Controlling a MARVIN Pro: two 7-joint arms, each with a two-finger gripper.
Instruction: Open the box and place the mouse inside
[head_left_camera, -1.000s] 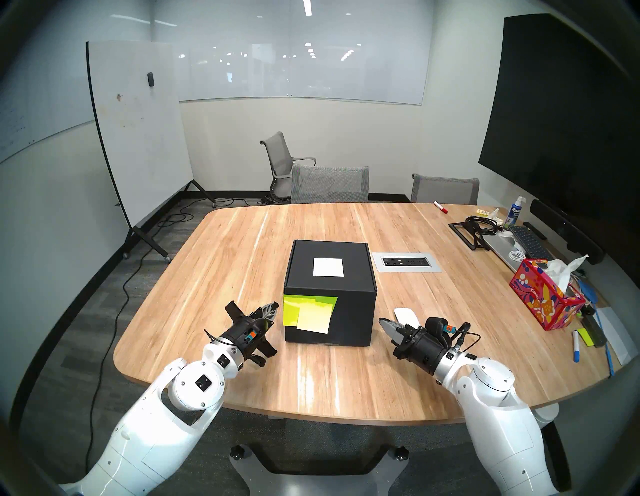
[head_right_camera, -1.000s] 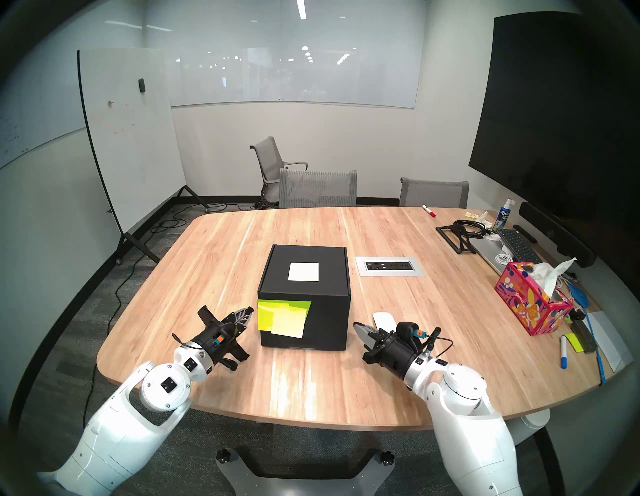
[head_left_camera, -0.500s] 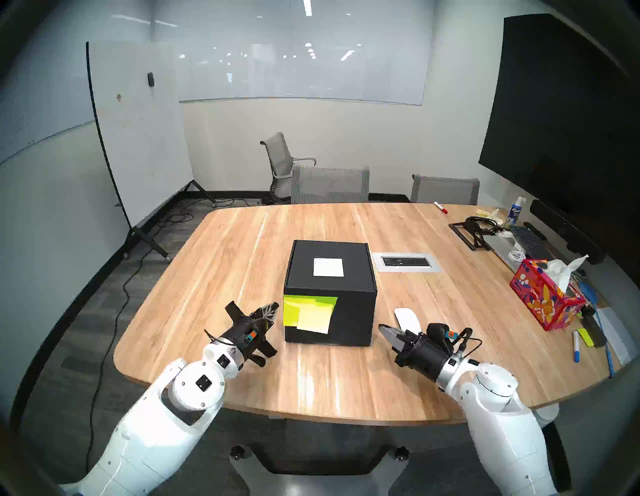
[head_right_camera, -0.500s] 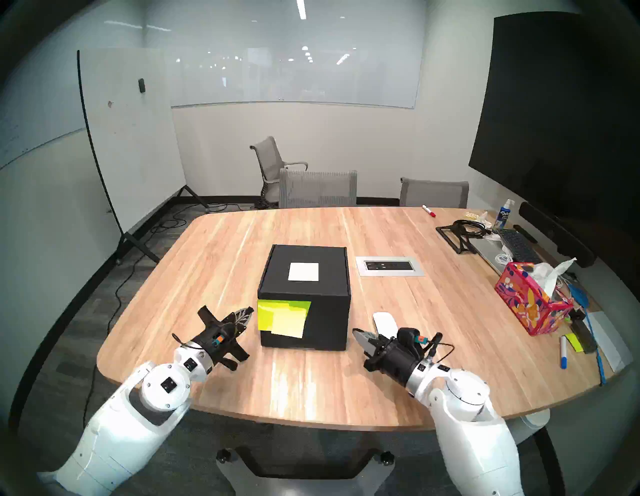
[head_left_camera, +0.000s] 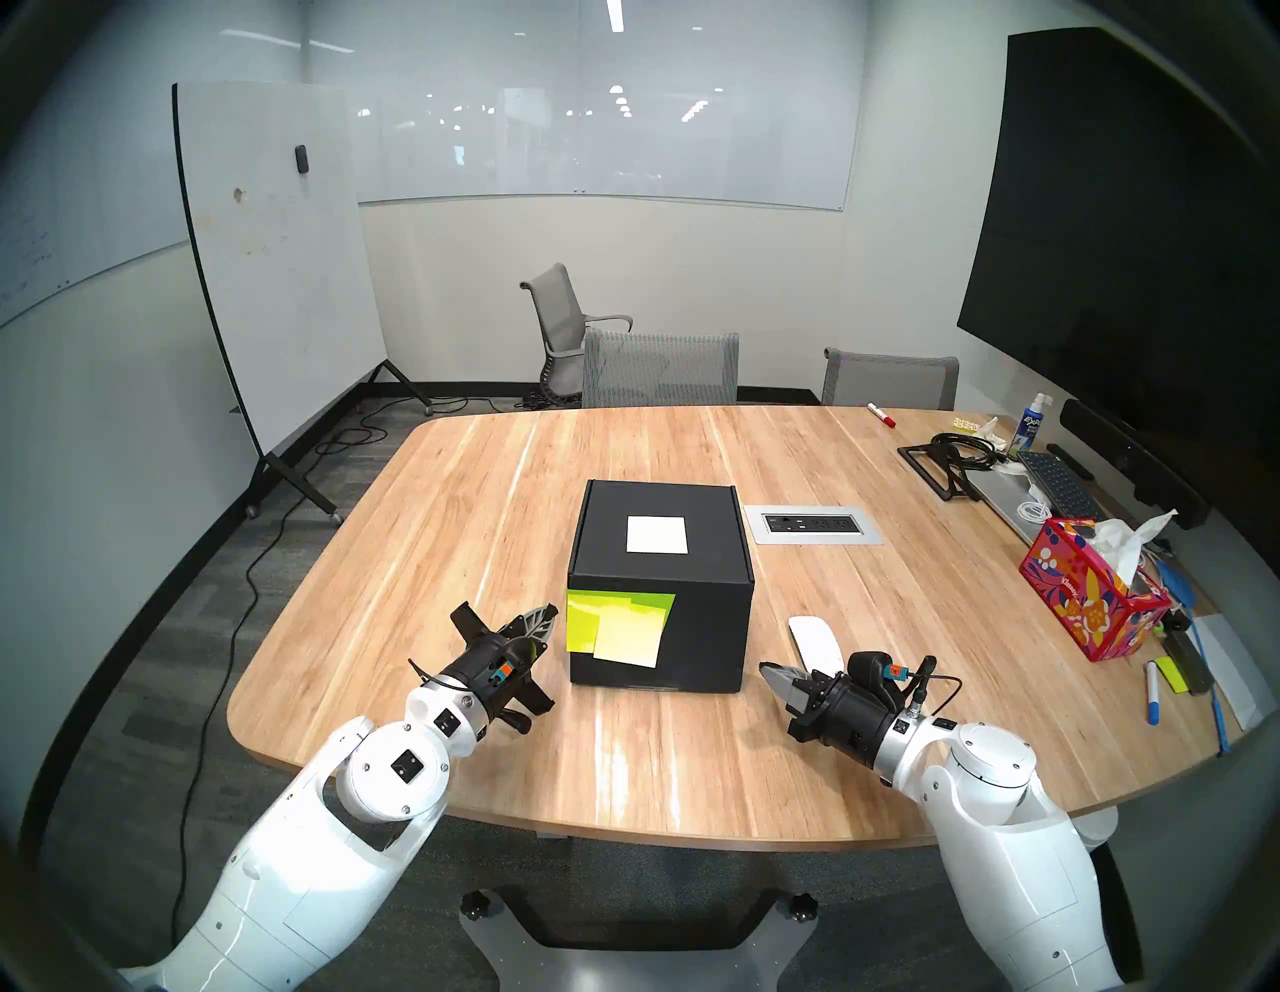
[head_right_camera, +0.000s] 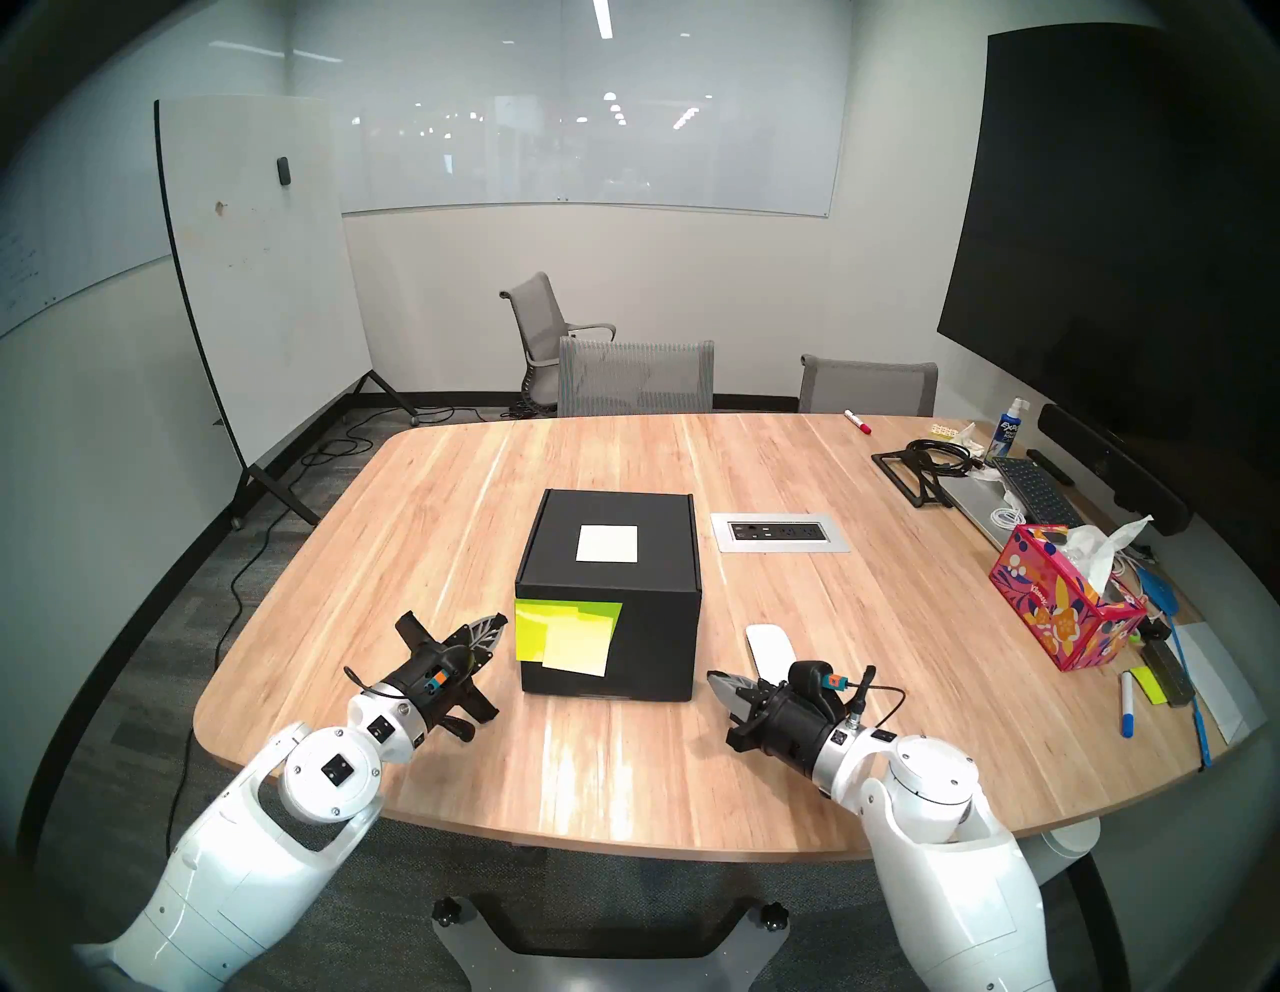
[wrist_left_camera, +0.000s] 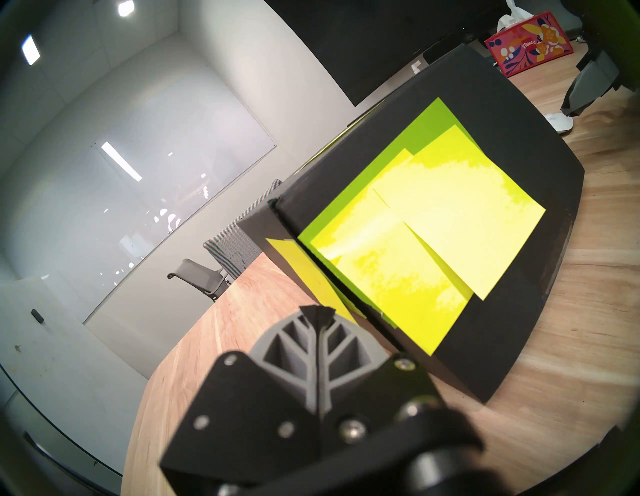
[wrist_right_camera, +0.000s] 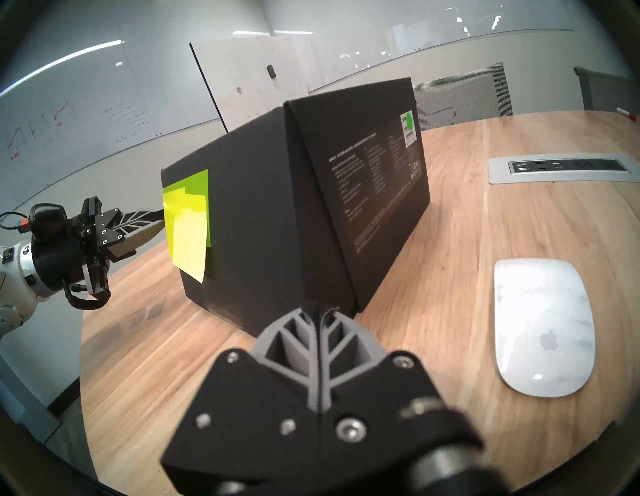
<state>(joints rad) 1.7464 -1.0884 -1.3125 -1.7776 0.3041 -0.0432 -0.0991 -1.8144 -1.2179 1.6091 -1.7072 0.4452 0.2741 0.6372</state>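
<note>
The black box stands closed mid-table, a white label on its lid and yellow-green sticky notes on its front. The white mouse lies flat on the wood just right of the box. My left gripper is shut and empty, its tip close to the box's front-left corner by the notes. My right gripper is shut and empty, near the box's front-right corner, left of the mouse.
A grey power outlet panel is set into the wooden table right of the box. A red floral tissue box, markers, a laptop and keyboard crowd the right edge. Chairs stand behind the far edge.
My right gripper has drawn back toward me and slightly down, uncovering more of the mouse. The left arm, box and mouse have not moved.
</note>
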